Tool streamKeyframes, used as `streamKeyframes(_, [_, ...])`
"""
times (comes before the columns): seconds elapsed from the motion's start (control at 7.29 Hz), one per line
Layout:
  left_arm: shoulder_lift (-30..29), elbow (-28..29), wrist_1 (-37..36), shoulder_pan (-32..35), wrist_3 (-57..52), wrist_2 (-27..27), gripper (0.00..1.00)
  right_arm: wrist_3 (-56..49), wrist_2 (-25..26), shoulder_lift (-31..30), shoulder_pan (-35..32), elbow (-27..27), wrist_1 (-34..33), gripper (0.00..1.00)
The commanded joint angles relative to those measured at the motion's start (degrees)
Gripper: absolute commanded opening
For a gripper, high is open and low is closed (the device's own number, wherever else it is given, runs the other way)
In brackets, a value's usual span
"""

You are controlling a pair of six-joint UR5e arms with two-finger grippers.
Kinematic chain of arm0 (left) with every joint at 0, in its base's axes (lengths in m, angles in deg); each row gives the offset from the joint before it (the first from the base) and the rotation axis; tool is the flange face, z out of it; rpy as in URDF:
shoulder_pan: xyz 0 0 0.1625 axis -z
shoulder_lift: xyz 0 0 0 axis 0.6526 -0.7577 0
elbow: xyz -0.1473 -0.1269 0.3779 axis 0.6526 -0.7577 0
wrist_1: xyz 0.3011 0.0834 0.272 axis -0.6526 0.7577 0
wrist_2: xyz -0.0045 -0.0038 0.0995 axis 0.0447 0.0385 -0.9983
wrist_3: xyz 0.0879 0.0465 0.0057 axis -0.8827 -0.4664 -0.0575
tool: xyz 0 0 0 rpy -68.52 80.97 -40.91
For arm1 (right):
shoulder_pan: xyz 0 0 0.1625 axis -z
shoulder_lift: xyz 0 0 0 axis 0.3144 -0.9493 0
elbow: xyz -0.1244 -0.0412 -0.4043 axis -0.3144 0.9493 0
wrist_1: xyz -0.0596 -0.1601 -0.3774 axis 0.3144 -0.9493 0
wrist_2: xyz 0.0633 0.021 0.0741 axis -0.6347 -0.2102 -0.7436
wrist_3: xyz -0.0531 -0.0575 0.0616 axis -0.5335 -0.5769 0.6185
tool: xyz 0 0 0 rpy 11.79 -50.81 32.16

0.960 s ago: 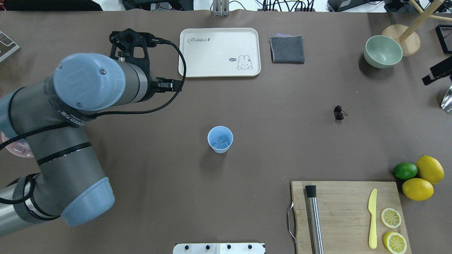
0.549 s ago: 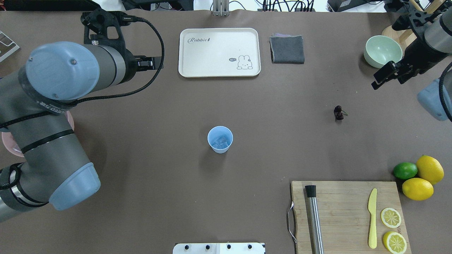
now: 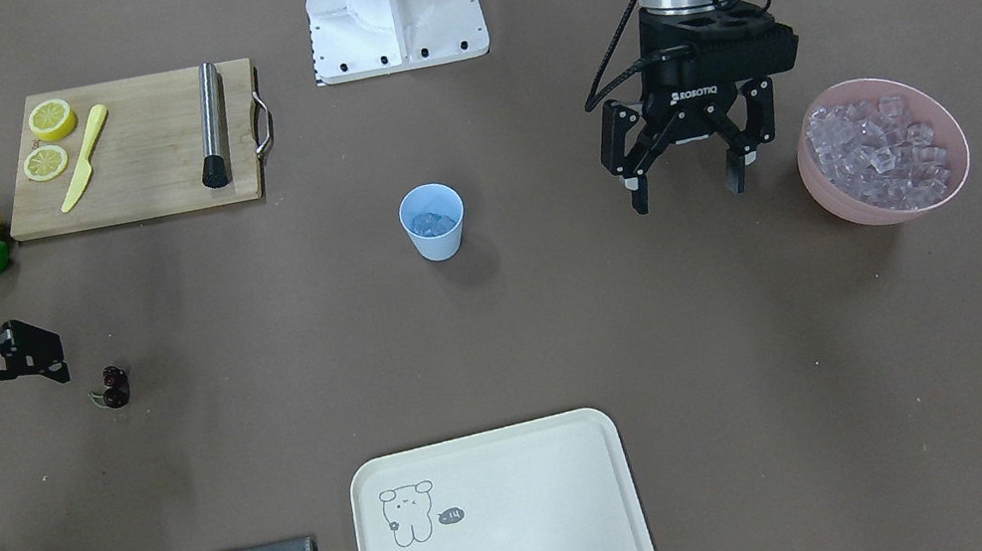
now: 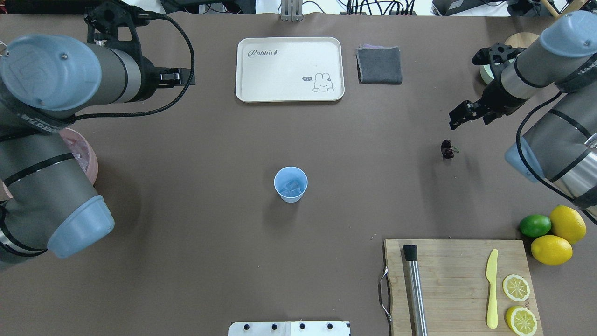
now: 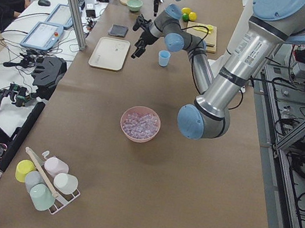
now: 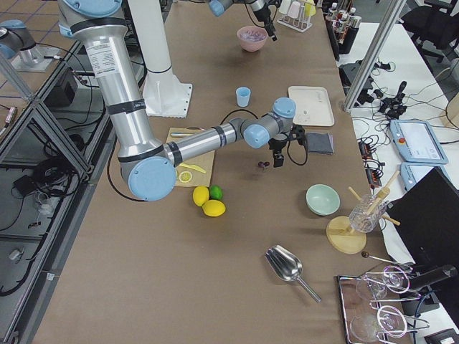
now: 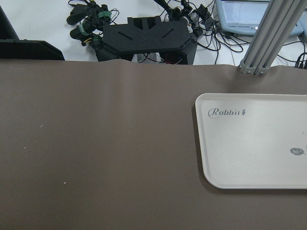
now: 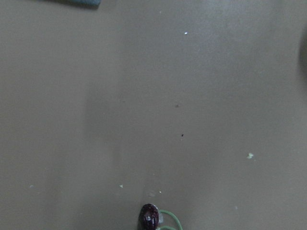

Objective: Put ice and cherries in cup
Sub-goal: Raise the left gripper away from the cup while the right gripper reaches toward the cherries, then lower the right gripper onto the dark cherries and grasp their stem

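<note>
Our right gripper (image 4: 459, 116), fingers spread empty, hangs just beyond the tiny dark red stemmed cherries (image 4: 447, 149); left gripper (image 3: 686, 180), equally spread, far off

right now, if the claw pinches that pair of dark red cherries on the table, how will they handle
The pair of round dark red cherries would probably roll if nudged. They look tiny, so likely light. The thin green stem may flex, letting one dangle.

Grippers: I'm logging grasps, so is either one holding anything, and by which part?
Nothing. Left gripper and right gripper are open and empty; cherries lie on the table.
</note>
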Motion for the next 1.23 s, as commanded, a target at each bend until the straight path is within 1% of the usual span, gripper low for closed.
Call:
streamKeyframes(0.0, [0.4,-0.2,0.0,1.9,-1.0,1.6,0.98,6.9,3.1,-0.4,4.6,1.1,2.7,1.00])
streamKeyframes(0.14, [0.5,-0.4,0.0,3.0,-1.6,3.3,0.98,6.9,3.5,-0.4,5.2,1.1,2.7,1.00])
streamKeyframes(0.27, [0.4,-0.4,0.0,3.1,-1.7,3.5,0.98,6.9,4.5,-0.4,5.5,1.5,2.7,1.00])
streamKeyframes(0.41, [0.4,-0.5,0.0,3.1,-1.7,3.6,0.98,6.9,5.1,-0.4,5.6,1.6,2.7,0.94])
streamKeyframes(0.55, [0.4,-0.5,0.0,3.1,-1.7,3.6,0.98,6.9,6.3,-0.3,5.7,1.7,2.7,0.77])
streamKeyframes(0.69, [0.4,-0.6,0.0,3.2,-1.7,4.3,0.98,6.9,6.6,-0.4,5.7,1.8,2.7,0.48])
streamKeyframes(0.82, [0.4,-0.5,-0.1,3.3,-1.7,4.3,0.98,6.9,6.6,-0.4,5.7,1.8,2.7,0.16])
streamKeyframes(0.96, [0.4,-0.5,-0.1,3.3,-1.6,4.3,0.98,6.9,6.7,-0.4,5.7,1.7,2.8,0.00])
streamKeyframes(1.1, [0.4,-0.5,-0.1,3.2,-1.6,4.3,0.98,6.9,7.1,-0.3,5.7,1.4,2.8,0.00])
